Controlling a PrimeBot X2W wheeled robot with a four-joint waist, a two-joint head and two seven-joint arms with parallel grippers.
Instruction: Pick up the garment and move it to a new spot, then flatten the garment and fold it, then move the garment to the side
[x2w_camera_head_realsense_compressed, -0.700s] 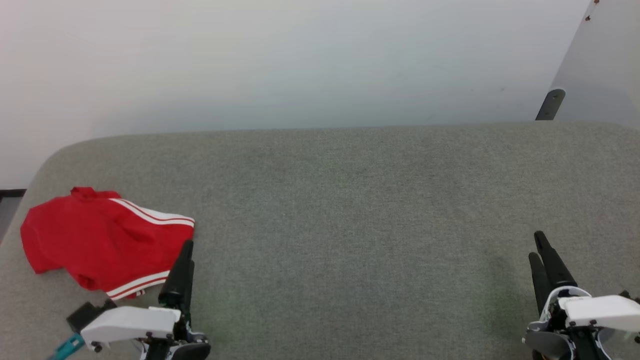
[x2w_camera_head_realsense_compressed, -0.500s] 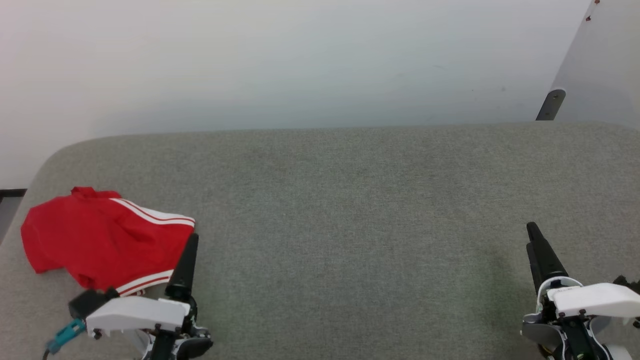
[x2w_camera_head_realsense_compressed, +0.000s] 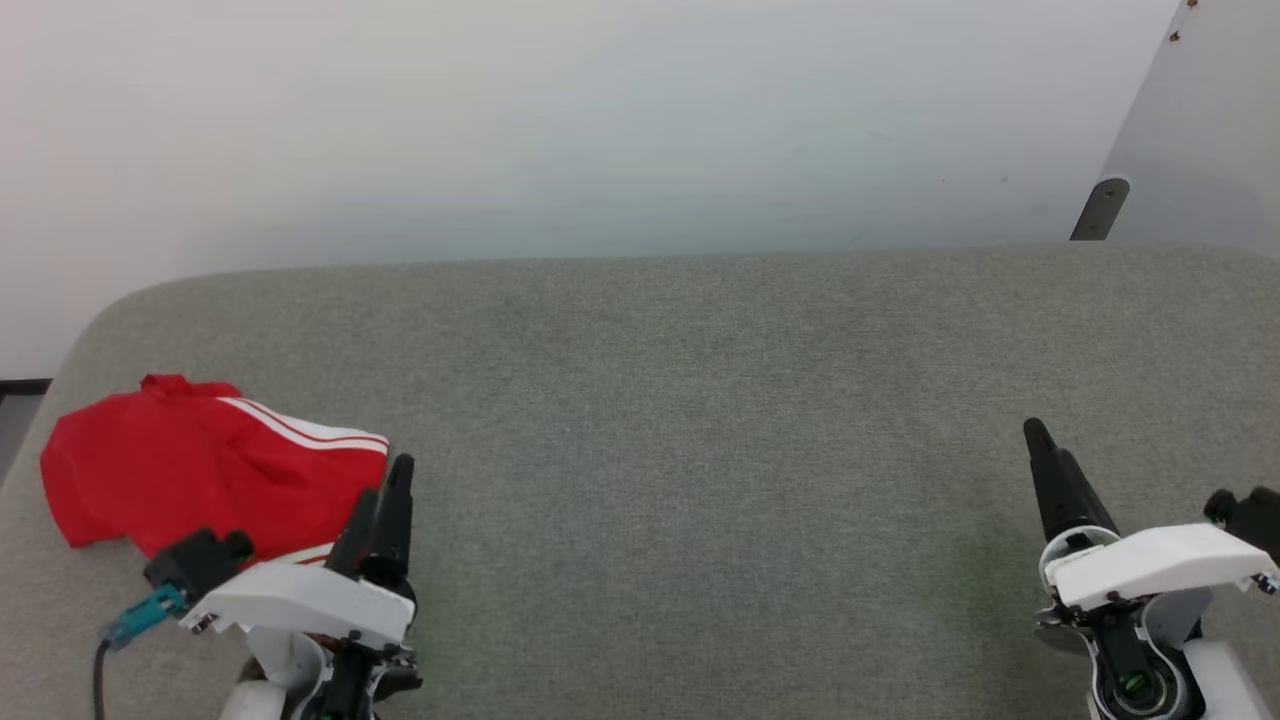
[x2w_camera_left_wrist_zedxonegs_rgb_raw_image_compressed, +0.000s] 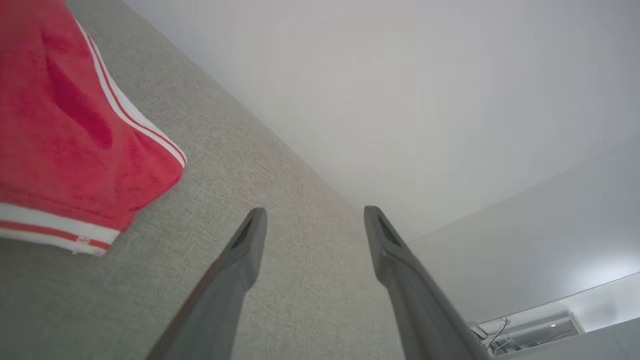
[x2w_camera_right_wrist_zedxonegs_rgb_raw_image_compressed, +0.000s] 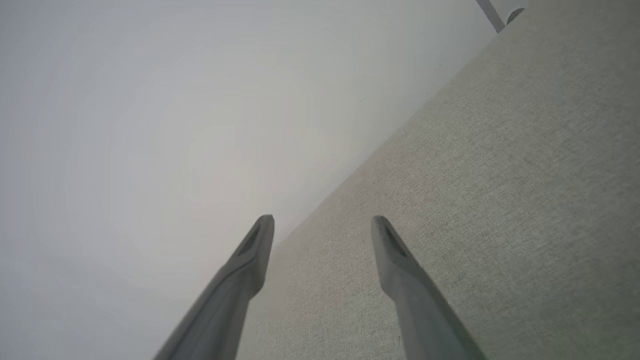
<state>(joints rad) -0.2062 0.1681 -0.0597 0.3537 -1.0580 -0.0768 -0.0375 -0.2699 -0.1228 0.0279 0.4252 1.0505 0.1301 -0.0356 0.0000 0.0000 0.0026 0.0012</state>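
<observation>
Both spread: my left claw (x2w_camera_head_realsense_compressed: 385, 485) just beside the red garment (x2w_camera_head_realsense_compressed: 190, 470) at the desk's (x2w_camera_head_realsense_compressed: 700, 400) left end, my right claw (x2w_camera_right_wrist_zedxonegs_rgb_raw_image_compressed: 322, 220) far off. I'd pinch the striped hem (x2w_camera_left_wrist_zedxonegs_rgb_raw_image_compressed: 50, 232) deep, both layers.

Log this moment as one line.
bright red white-striped sports garment lying left on grey fabric surface | left gripper open, beside it | right gripper open

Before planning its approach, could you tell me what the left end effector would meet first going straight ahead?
Probably nothing: the left end effector points past the garment, along the grey surface; depth unclear.
</observation>
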